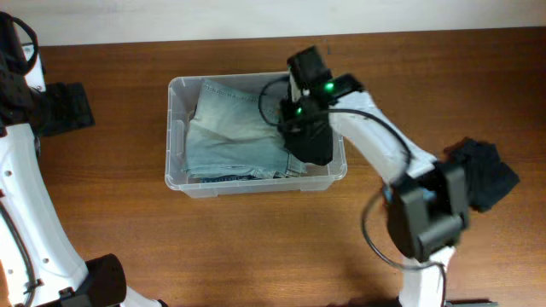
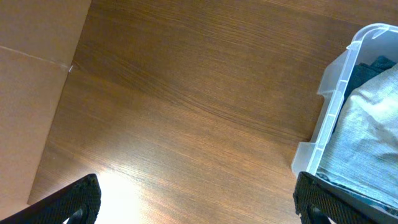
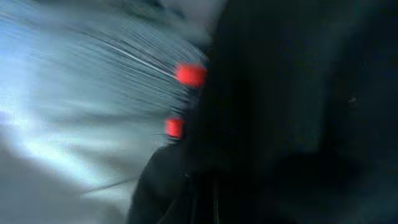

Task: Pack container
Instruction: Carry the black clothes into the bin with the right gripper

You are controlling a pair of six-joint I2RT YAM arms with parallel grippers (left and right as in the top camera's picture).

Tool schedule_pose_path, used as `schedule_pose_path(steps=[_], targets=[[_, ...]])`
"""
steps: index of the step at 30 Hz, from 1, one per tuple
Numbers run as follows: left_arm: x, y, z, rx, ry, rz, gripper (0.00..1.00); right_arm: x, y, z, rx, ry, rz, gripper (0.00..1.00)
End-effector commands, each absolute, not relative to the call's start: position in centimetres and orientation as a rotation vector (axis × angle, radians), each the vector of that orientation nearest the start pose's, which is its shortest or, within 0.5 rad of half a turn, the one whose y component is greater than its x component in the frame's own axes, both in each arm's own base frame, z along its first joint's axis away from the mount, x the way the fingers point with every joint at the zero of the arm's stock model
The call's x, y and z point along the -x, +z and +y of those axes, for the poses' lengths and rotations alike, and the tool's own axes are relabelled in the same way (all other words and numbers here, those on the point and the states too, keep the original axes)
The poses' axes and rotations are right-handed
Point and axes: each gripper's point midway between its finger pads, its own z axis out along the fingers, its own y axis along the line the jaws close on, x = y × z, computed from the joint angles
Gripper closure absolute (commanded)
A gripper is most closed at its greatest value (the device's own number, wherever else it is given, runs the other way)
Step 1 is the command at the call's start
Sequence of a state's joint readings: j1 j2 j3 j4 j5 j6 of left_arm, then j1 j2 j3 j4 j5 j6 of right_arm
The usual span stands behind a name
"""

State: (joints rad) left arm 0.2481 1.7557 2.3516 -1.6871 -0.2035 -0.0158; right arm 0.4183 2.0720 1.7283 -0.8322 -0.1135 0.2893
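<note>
Overhead, the single clear container (image 1: 256,184) sits mid-table (image 1: 256,256), and the right gripper (image 1: 307,130) reaches down into its right end onto a black cloth (image 1: 316,149); whether its jaws are parted or closed cannot be told, and the right wrist view is only blur. The left gripper (image 2: 196,202) hovers over bare wood with fingers spread wide, the container just to its right. The bin is see-through with rounded corners and holds one folded pale denim garment (image 1: 230,136) beside that one black cloth.

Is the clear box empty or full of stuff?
Not empty: folded light-blue denim fills most of the container, seen overhead and from the left wrist.
</note>
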Motion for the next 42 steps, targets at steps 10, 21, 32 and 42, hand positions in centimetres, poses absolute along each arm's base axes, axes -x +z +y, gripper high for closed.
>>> schedule_pose_path(steps=[10, 21, 32, 42], targets=[[-32.6, 35.2, 12.1, 0.41, 0.366, 2.619, 0.01, -45.0, 27.8, 14.7, 0.011, 0.382, 2.457, 0.11], [-32.6, 35.2, 12.1, 0.41, 0.366, 2.619, 0.01, -37.9, 28.4, -10.9, -0.742, 0.419, 2.453, 0.02], [-32.6, 35.2, 12.1, 0.41, 0.366, 2.619, 0.01, -30.5, 11.4, -23.2, -1.348, 0.628, 2.348, 0.02], [-32.6, 35.2, 12.2, 0.41, 0.366, 2.619, 0.01, -28.3, 2.5, -23.2, -1.514, 0.628, 2.255, 0.01]])
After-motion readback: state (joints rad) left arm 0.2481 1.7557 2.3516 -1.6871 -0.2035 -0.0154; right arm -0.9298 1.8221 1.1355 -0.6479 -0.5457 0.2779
